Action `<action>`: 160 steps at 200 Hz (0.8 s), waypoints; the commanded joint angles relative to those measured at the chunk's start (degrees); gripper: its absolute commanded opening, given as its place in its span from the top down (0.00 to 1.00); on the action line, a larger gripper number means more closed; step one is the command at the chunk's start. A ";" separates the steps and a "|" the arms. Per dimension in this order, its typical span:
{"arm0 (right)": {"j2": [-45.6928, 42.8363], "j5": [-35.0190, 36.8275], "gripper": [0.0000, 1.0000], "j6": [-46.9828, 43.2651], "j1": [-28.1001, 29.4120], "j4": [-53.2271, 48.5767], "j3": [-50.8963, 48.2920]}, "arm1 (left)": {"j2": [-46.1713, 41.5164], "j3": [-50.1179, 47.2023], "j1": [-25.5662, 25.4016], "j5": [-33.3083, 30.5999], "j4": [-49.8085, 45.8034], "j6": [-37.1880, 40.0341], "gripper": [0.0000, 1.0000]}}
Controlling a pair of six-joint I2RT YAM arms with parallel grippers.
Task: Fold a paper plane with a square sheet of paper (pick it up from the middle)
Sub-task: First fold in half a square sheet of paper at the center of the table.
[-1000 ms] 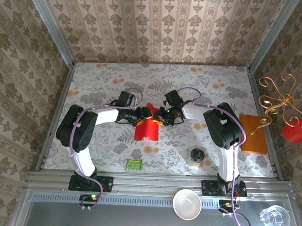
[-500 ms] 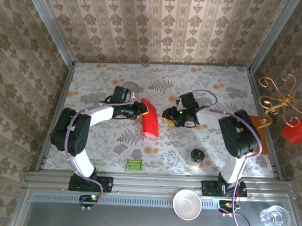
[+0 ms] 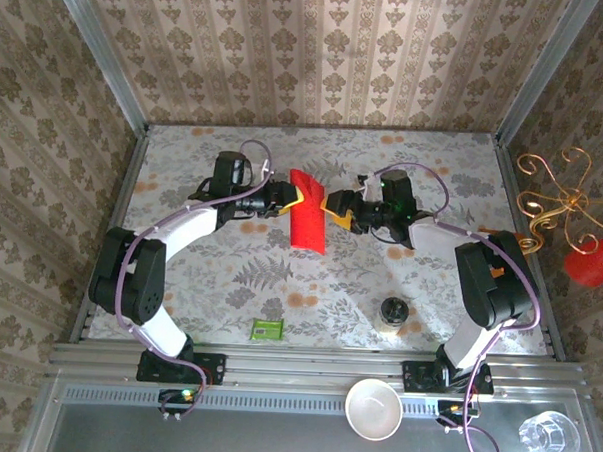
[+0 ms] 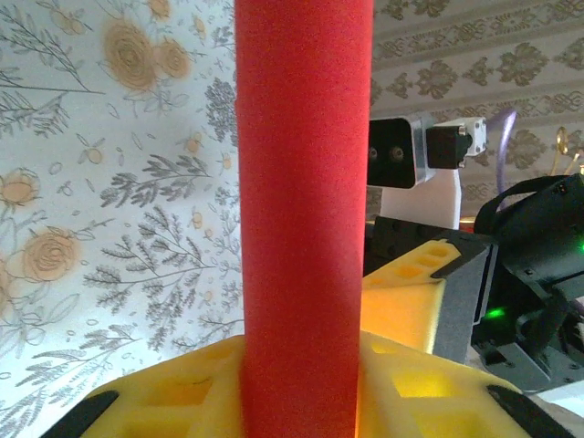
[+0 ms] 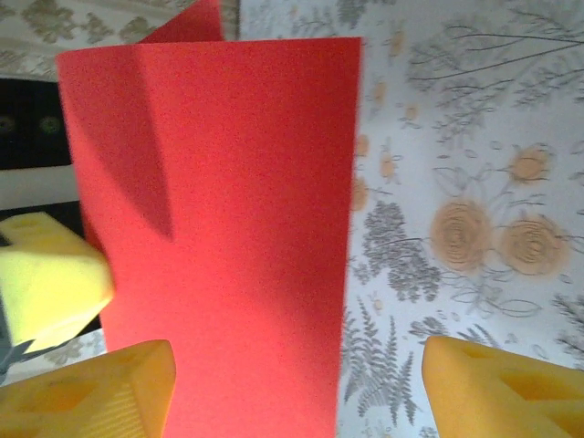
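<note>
Left hand [image 3: 291, 198] clamped, right hand [image 3: 334, 205] spread

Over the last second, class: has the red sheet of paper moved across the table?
Yes. The red sheet of paper has moved away from the green packet, toward the far wall.

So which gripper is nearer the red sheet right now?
Left. The left gripper is clamped on the red sheet at its left side; the right gripper stands open close by its right side, not gripping.

One red sheet [image 3: 308, 221], one green packet [image 3: 267, 330], one jar [image 3: 394, 314], one bowl [image 3: 374, 409].
</note>
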 commanded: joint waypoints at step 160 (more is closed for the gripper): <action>0.43 -5.33 0.48 3.95 0.79 7.66 -1.27 | 3.58 -0.34 1.67 0.50 0.27 -1.17 0.68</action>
